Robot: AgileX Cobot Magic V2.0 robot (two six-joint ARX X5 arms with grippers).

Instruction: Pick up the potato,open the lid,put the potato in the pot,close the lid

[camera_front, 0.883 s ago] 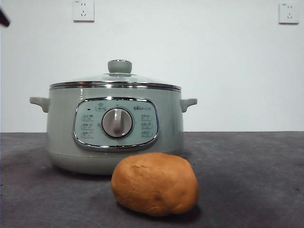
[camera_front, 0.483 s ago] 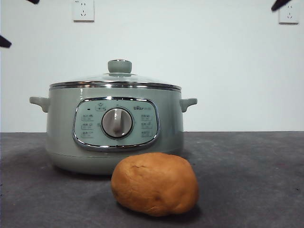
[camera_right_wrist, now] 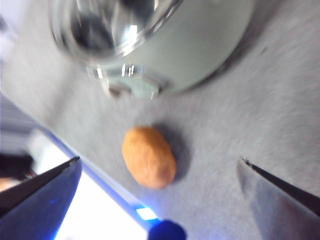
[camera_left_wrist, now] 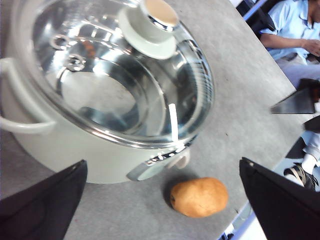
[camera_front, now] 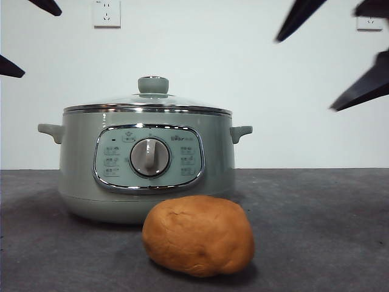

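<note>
The orange-brown potato lies on the grey table just in front of the sage-green pot. On the pot rests the glass lid, its green knob upright. My left gripper hangs open and empty high at the left, above the pot and lid; the potato shows beyond. My right gripper hangs open and empty high at the right. In its blurred wrist view the right gripper is above the potato, with the pot close by.
Two wall sockets sit on the white wall behind. Grey table stretches to the pot's right. A person in a blue shirt sits past the table's edge.
Both grippers have come down into the front view from the top corners, the right one further in. Potato, pot and lid have not moved.
</note>
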